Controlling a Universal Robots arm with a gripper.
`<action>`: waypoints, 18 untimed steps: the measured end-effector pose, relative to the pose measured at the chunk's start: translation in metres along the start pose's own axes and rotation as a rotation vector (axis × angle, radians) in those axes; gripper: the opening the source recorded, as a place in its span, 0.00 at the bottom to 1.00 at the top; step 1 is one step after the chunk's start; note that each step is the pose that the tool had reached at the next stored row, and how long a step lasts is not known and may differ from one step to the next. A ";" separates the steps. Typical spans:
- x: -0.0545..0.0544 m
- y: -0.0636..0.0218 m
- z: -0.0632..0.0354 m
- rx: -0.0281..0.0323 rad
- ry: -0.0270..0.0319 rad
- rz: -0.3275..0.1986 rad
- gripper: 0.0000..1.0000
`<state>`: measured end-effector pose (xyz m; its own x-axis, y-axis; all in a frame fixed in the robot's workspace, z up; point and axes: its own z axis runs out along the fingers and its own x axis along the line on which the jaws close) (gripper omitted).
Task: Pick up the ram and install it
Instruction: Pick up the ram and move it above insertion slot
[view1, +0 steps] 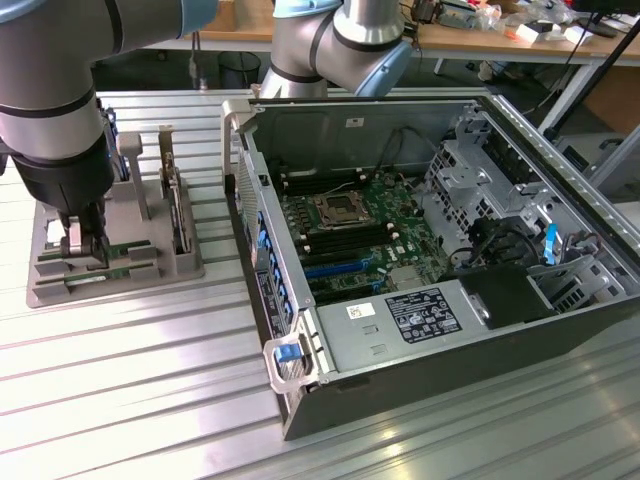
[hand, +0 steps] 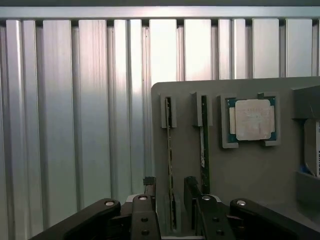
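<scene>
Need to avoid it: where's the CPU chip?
The CPU chip sits in a pocket of the gray holder, beside the two ram strips, at the exterior view's left of the computer case.

Exterior camera looks obliquely down from afar — wrist camera faces straight down, close — both share the grey holder (view1: 188, 264) (hand: 235, 175).

Wrist view: near end of ram (hand: 170, 145) hidden behind tool (hand: 170, 181) body, which is cut off by the frame edge. Exterior view: arm (view1: 55, 130) covers part of holder (view1: 185, 265); print on label (view1: 424, 316) too small to read.
</scene>
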<state>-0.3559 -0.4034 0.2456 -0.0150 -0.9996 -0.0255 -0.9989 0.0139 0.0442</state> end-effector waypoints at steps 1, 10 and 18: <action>0.000 0.0001 0.0020 -0.0002 0.0001 -0.007 0.36; -0.003 -0.0005 0.0186 -0.0011 0.0009 -0.038 0.36; -0.003 -0.0010 0.0293 -0.0012 0.0011 -0.046 0.36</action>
<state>-0.3561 -0.3994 0.2164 0.0309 -0.9992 -0.0265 -0.9985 -0.0320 0.0443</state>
